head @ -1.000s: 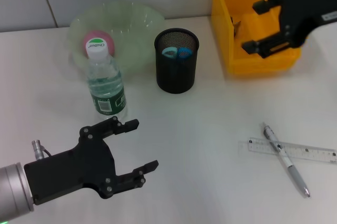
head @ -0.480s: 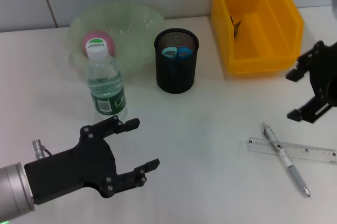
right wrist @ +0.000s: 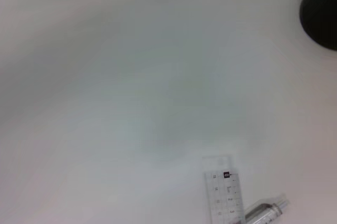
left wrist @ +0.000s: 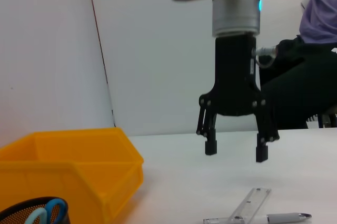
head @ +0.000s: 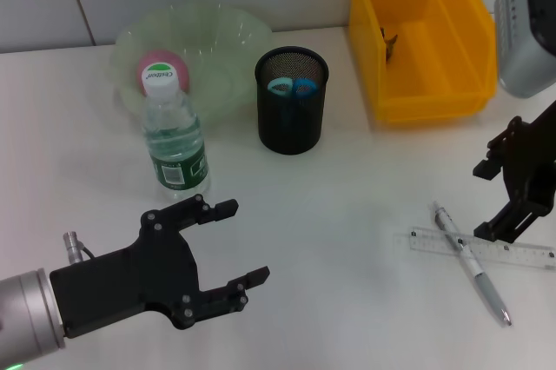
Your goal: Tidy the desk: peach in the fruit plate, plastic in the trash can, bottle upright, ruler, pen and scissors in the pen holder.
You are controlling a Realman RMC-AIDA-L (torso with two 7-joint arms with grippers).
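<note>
You only get the handles of the scissors (head: 292, 86); blades are hidden in the pen holder (head: 291, 114). Peach (head: 161, 67) is partly behind the bottle (head: 175, 140) cap. Ruler (right wrist: 226, 196) and pen (right wrist: 265, 212) are cut off in the right wrist view. Dark scrap in the trash can (head: 421, 36): too small to identify.

right gripper (head: 502, 190) fingers spread, pointing down; left gripper (head: 233, 242) fingers spread, low, near side.

Bright, even overhead light; soft faint shadows lie under the right gripper (head: 504, 192) and below its open jaws. Right wrist view looks hazy, the ruler (right wrist: 227, 195) soft.
</note>
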